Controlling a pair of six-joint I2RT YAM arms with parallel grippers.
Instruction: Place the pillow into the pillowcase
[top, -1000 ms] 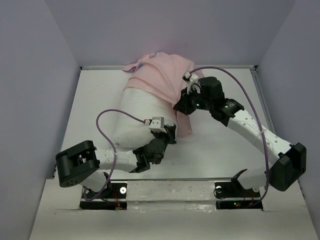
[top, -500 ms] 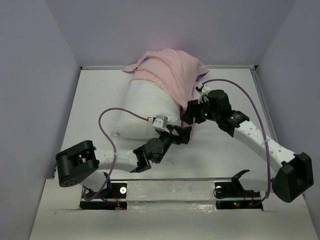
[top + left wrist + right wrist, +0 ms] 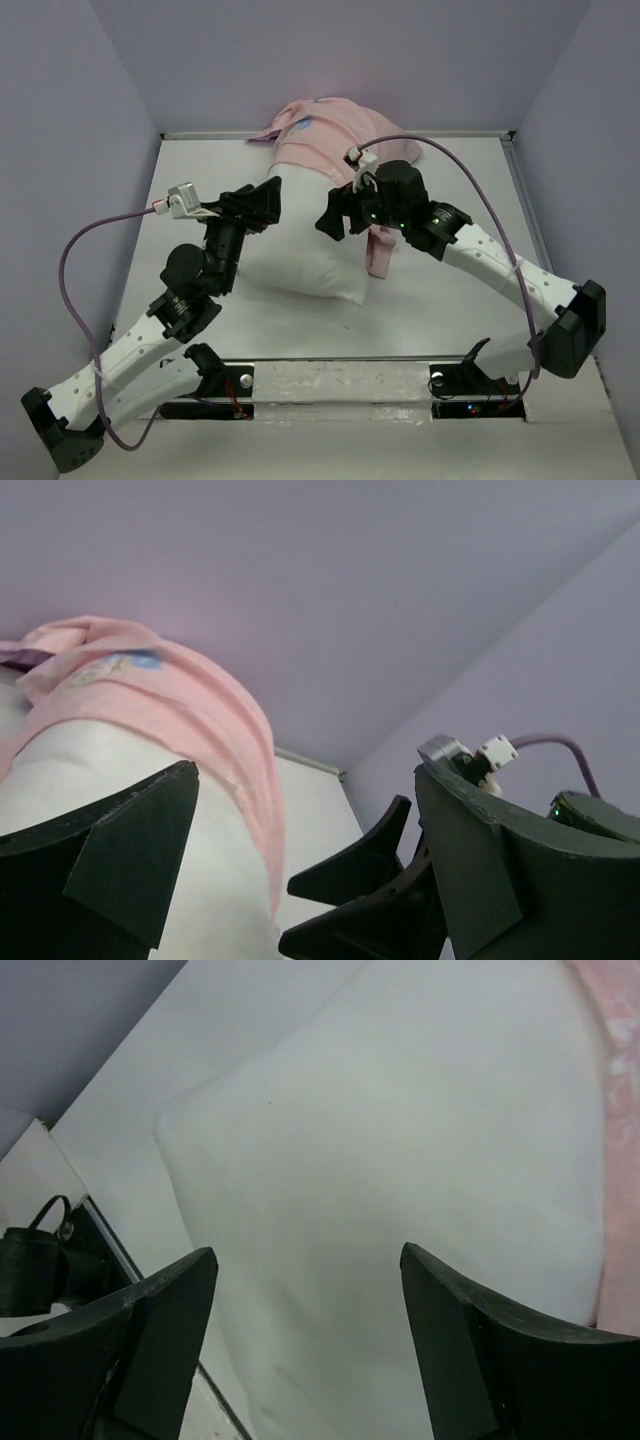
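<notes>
At the near edge of the white table [image 3: 450,300], the two arms reach forward from their bases, one on each side of the large, plump white rectangular pillow [image 3: 300,255]. The pillow lies mid-table, its long side running away from the arms. Its near end is bare and rests on the tabletop.

The left gripper [image 3: 262,203] sits at the pillow's left flank. In the left wrist view its black fingers [image 3: 130,845] are spread wide with nothing between them, and they frame the pillow and the fabric beyond. The right gripper [image 3: 333,215] hangs over the pillow's right side. In the right wrist view its jaws are also well apart and hold nothing, with only the bare white pillow [image 3: 400,1120] showing in the gap. Whether either gripper touches the pillow cannot be told.

Farther back, the thin pale pink fabric pillowcase [image 3: 325,140] covers the pillow's far end and bunches against the back wall. One strip of it trails down the pillow's right side. The pillow is only partly in the case. Whether the fabric wraps underneath is hidden.
</notes>
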